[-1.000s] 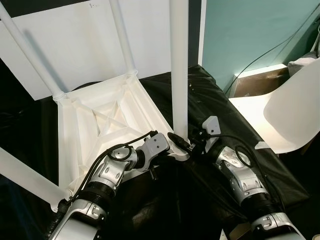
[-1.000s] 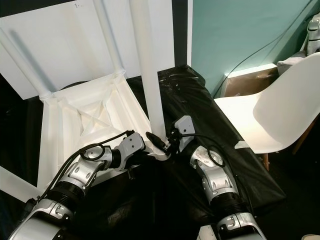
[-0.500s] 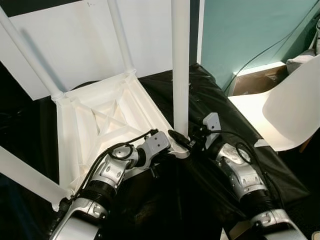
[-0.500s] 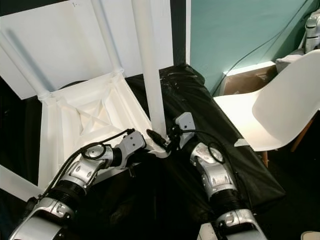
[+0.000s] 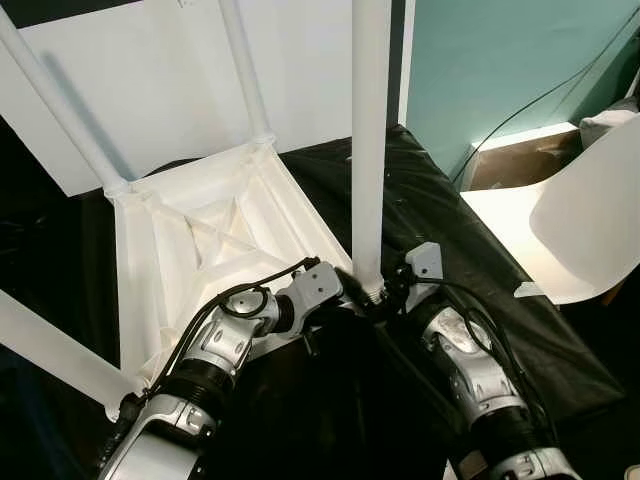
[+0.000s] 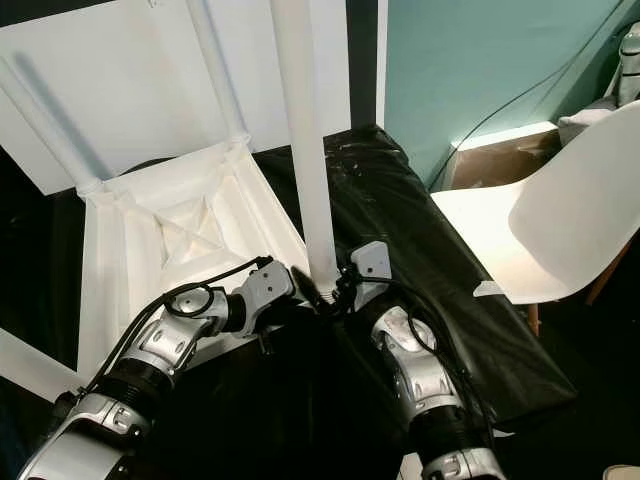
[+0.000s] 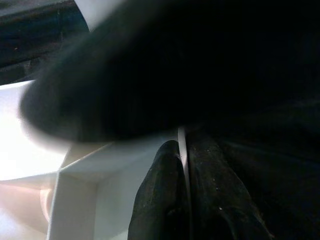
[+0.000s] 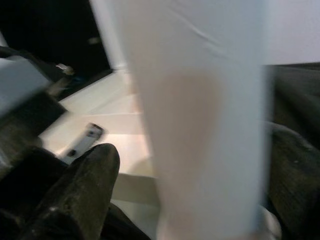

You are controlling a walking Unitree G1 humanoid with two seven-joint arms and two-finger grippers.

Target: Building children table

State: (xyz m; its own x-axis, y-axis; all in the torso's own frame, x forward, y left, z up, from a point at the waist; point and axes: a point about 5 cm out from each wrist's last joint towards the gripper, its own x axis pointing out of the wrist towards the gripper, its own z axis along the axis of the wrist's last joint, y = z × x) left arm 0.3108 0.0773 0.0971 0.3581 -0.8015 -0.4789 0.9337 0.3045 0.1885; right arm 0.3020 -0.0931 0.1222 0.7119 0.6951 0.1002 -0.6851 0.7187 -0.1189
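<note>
Table: I see the white table (image 5: 190, 250) lying upside down on a black sheet (image 5: 440, 215), ribbed underside up, three legs already standing at its other corners.
Leg: a fourth white leg (image 5: 368, 140) stands upright at the table's near right corner.
Right pincer: my right pincer (image 5: 385, 293) sits at the foot of that leg; its wrist view puts the leg (image 8: 200, 120) between the two black fingers (image 8: 75, 200), open around it.
Left pincer: my left pincer (image 5: 345, 297) reaches the same corner from the table side, just beside the leg's foot. Its wrist view is mostly a dark blur with a thin white edge between black shapes; I cannot tell whether it is clenched or released.
Hidden: the joint between leg and corner is covered by both pincers.
Chair: a white chair (image 6: 560, 215) stands well apart, beyond the sheet's right edge.
</note>
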